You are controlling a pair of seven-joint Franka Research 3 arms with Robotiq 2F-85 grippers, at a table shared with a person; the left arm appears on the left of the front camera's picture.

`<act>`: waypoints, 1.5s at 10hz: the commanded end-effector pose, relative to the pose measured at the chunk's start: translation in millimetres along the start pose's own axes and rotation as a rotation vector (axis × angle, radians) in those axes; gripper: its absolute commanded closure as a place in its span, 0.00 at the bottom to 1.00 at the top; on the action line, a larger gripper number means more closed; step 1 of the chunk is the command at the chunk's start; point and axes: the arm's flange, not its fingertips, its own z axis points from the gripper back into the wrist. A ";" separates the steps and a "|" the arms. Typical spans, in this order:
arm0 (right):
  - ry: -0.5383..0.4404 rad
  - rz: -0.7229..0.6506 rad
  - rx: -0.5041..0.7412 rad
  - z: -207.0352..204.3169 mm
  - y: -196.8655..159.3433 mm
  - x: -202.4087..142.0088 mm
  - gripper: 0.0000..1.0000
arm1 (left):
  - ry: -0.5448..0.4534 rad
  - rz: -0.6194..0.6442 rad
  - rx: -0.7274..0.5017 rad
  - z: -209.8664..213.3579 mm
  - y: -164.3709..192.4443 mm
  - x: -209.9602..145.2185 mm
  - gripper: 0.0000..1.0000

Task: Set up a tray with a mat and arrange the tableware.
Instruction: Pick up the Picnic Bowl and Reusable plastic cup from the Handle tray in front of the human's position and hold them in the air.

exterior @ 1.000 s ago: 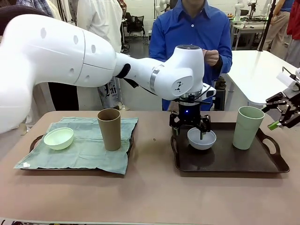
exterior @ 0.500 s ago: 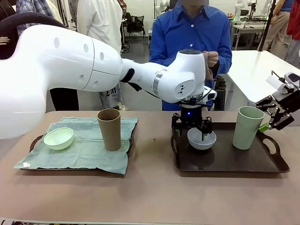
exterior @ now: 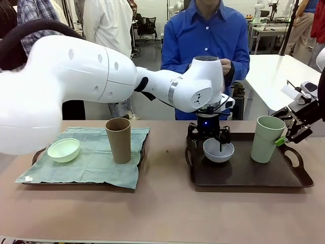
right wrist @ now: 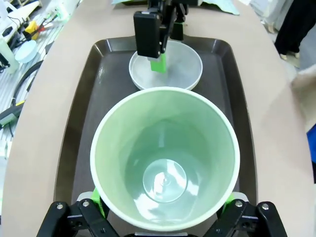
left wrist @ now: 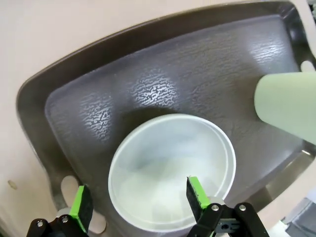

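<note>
"The tableware, where does it stand?"

"It is split over two trays on the tan table (exterior: 162, 213). The left tray (exterior: 36, 154) carries a pale teal mat (exterior: 91, 165), rumpled, its near edge hanging over the rim. On the mat sit the pale green bowl (exterior: 63, 150) and, just beside it, the tall brown cup (exterior: 118, 140), upright. The dark right tray (exterior: 244, 175) is bare of cloth and holds the white bowl (exterior: 218, 150) near its far left corner and the tall pale green cup (exterior: 267, 139) towards its right end, well apart."

"And the grippers?"

"The left gripper (left wrist: 138, 196) hangs over the white bowl with its jaws spread across the bowl's wall: one green pad is inside, the other outside. The right gripper (right wrist: 162, 202) is spread wide on both sides of the pale green cup. Whether its pads touch the cup cannot be told."

"The room?"

"A person in a blue shirt (exterior: 205, 35) stands at the far side, hands held together at the chest. Other people stand behind, and a white table (exterior: 277, 76) lies off to the right."
</note>
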 end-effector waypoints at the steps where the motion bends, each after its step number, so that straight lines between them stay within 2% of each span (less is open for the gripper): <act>1: -0.009 -0.031 0.014 -12.4 -1.5 -1.0 0.00 | -0.005 0.044 0.036 -6.3 -6.2 11.4 0.00; 7: -0.058 -0.004 0.042 -20.6 -1.6 -3.9 0.00 | -0.056 0.088 0.075 -8.7 -5.1 13.2 0.00; 8: -0.068 0.002 0.046 -21.2 -1.4 -4.3 0.00 | -0.068 0.087 0.074 -8.4 -5.1 14.0 0.34; 9: -0.081 0.023 0.047 -21.8 -0.3 -4.5 0.57 | -0.080 0.091 0.080 -7.9 -5.3 13.8 0.51; 10: -0.089 0.023 0.053 -23.0 -0.8 -5.7 0.57 | -0.087 0.091 0.084 -8.0 -5.3 13.6 0.86; 11: -0.099 0.020 0.055 -23.8 -1.2 -6.7 1.00 | -0.088 0.090 0.086 -8.0 -5.4 13.6 1.00; 12: -0.109 0.016 0.059 -25.0 -1.2 -8.4 0.62 | -0.088 0.093 0.088 -7.9 -5.3 13.6 1.00; 13: -0.118 0.015 0.063 -25.6 -1.5 -10.0 1.00 | -0.087 0.094 0.090 -8.0 -5.4 13.9 1.00; 14: -0.125 0.014 0.066 -25.8 -1.6 -11.0 1.00 | -0.087 0.099 0.093 -8.0 -4.5 14.4 0.86; 15: -0.130 0.018 0.066 -25.6 -1.8 -11.6 1.00 | -0.088 0.103 0.093 -7.1 -4.2 14.7 0.94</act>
